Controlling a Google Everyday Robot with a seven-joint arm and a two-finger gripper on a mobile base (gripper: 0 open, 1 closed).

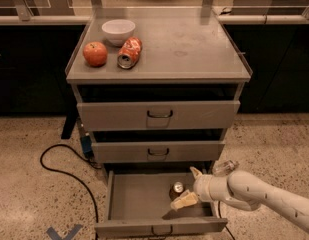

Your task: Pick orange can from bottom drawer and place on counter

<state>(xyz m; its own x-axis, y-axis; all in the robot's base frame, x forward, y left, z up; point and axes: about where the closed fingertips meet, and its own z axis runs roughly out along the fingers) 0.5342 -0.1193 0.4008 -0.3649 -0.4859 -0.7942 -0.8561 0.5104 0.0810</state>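
The orange can (177,189) stands upright in the open bottom drawer (139,199), right of its middle, silver lid showing. My gripper (189,186) reaches in from the right on a white arm. Its fingers are open: one fingertip (180,203) lies in front of the can, the other (195,172) behind and to its right. The can sits between them; I cannot tell if they touch it. The counter (194,49) is the pale grey cabinet top above.
On the counter's left stand a white bowl (118,31), a red apple (95,53) and a dented red-and-white can (129,52) on its side. Two upper drawers are slightly open. A black cable (59,164) loops on the floor at left.
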